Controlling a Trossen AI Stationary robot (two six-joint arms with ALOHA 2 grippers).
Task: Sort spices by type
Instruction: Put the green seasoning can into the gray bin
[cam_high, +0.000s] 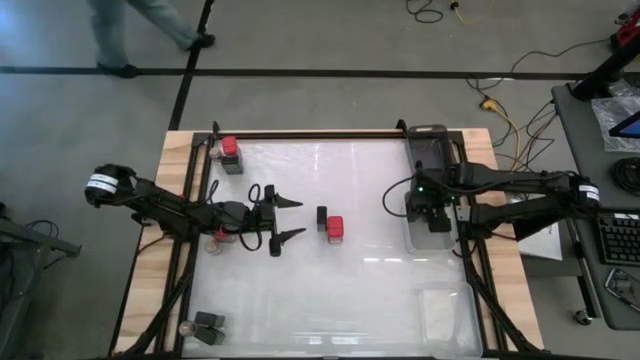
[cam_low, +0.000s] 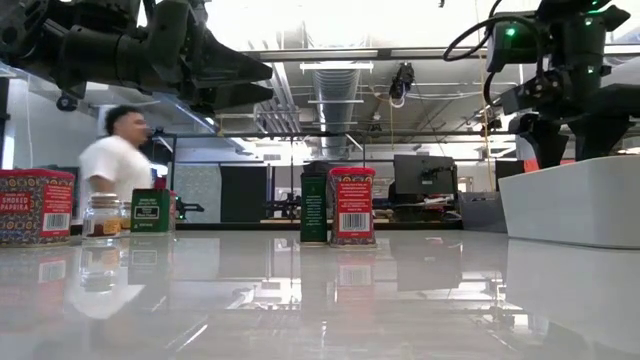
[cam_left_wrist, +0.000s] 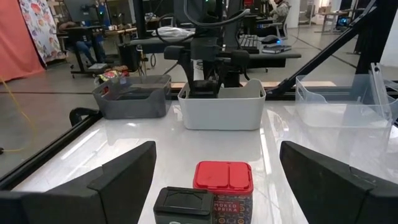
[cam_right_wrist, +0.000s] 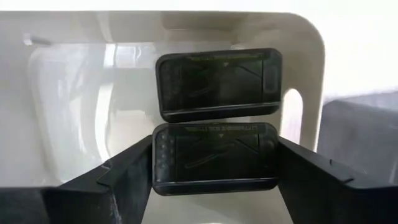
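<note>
Left gripper (cam_high: 288, 218): jaws spread wide, grasping nothing. Directly ahead of the gap, near but apart, stand a dark tin (cam_left_wrist: 183, 206) and a red tin (cam_left_wrist: 223, 184), touching side by side; the pair's long axis runs diagonally to the approach line (the dark one slightly nearer the jaws). The left arm is far nearer to them than the right.

Right gripper (cam_right_wrist: 214, 163): fingers straddle a dark tin in the white bin (cam_right_wrist: 68, 93), parted, with the pads seemingly against its ends; grip probably still held. A second dark tin (cam_right_wrist: 217, 84) lies just beyond, its long axis across the jaws.

Legible text: the red tin reads "SMOKED PAPRIKA" (partly cut off). Further tins and a small jar (cam_low: 103, 217) stand toward the table's edges.
</note>
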